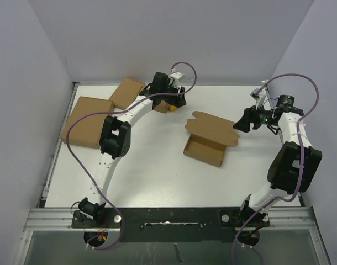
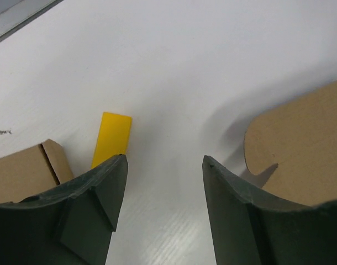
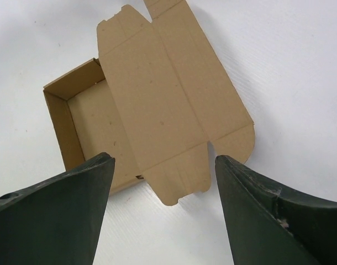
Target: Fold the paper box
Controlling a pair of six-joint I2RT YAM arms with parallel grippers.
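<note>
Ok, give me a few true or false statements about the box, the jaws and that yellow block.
1. The box has its lid open. True.
2. The right jaws grip the lid. False: they are open, holding nothing.
3. A yellow block lies on the table by the left jaws. True.
4. The left jaws are shut. False: they are open and empty.
5. The box is the only cardboard on the table. False: flat cardboard lies at the left edge too.

Left pincer (image 2: 164, 165), right pincer (image 3: 164, 161): both agape
</note>
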